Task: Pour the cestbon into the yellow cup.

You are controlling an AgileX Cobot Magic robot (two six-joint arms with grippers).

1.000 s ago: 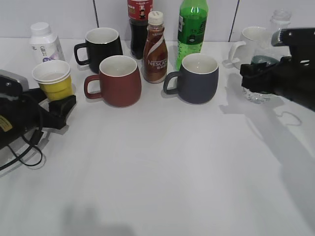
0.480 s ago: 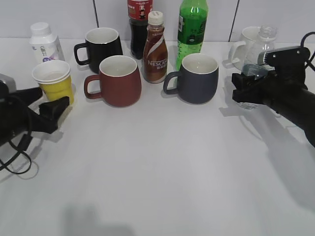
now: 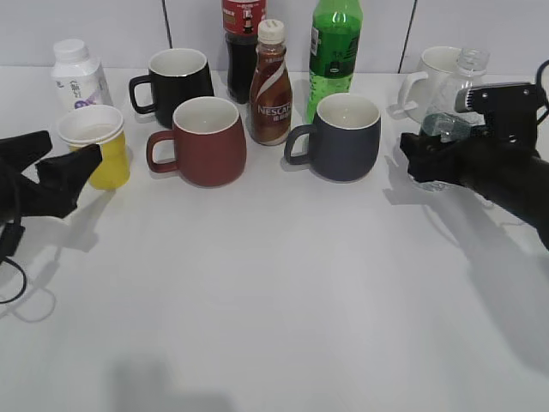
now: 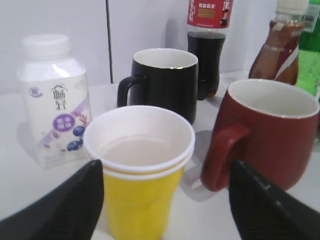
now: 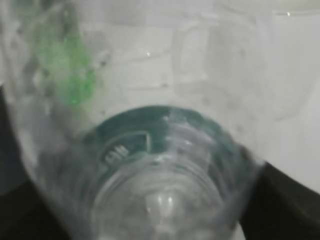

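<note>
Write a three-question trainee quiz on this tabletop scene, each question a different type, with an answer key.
1. True or false: the left gripper is clamped shut on the yellow cup.
2. Multiple choice: what does the right gripper hold? A) the red mug B) the cestbon C) the green bottle
3. Fill in: in the exterior view, the mug nearest the yellow cup is the ___ one.

Key
1. False: its fingers stand open, clear of the cup.
2. B
3. red
</note>
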